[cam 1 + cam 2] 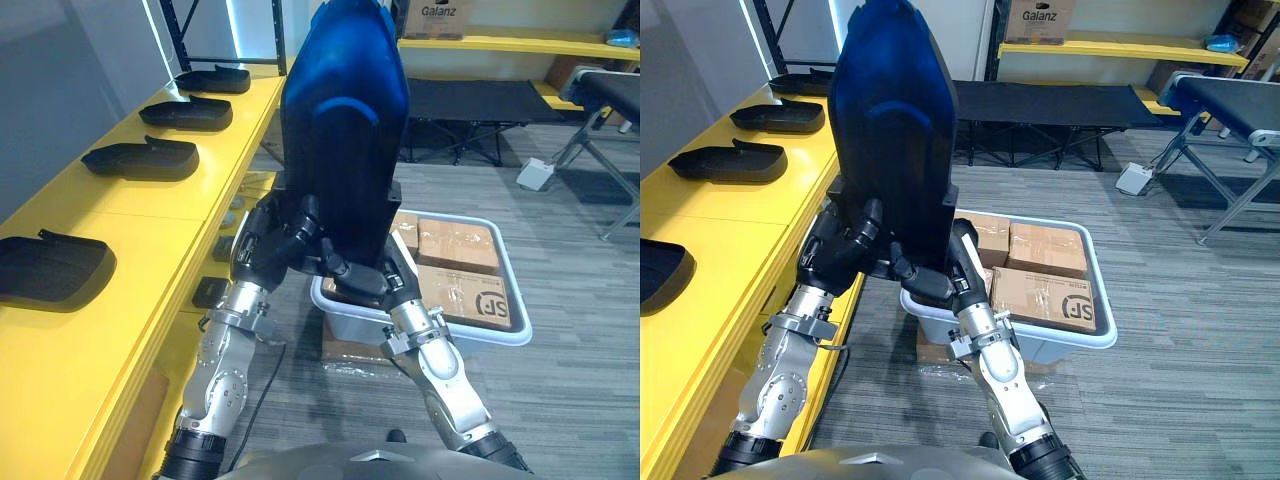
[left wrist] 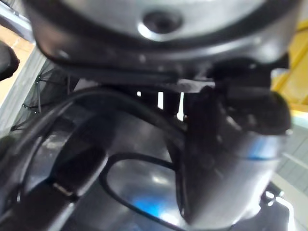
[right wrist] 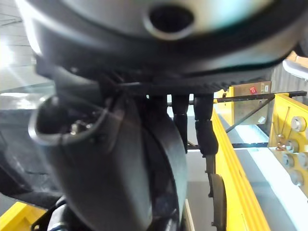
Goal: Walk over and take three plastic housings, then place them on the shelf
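Now, plastic housings (image 1: 345,110): dark, glossy shells held upright at the centre of the frame, clear of the shelf and rising to the top edge; how many are nested in the grasp cannot be told.
Left hand (image 1: 270,245): centre-left, fingers curled against the lower edge of the housings, clamping from that side.
Right hand (image 1: 365,275): just right of centre, below the load, fingers wrapped under and round its base.
Yellow shelf (image 1: 170,240): runs along the left side of the frame, from lower left to upper left.
Shelved housings (image 1: 140,158): four black shells lie flat in a row along the shelf, well apart, the nearest cut by the left edge.
White bin (image 1: 500,335): on a cardboard box on the grey floor at centre right, behind the hands, packed with cardboard boxes (image 1: 455,245).
Handling: likely light, stiff and thin-walled; the gloss suggests a slippery surface, and so tall a load could tip at the top.
Where to hold: probably low at the squared base, one hand on each side, as here; a hard squeeze could flex the shell walls.
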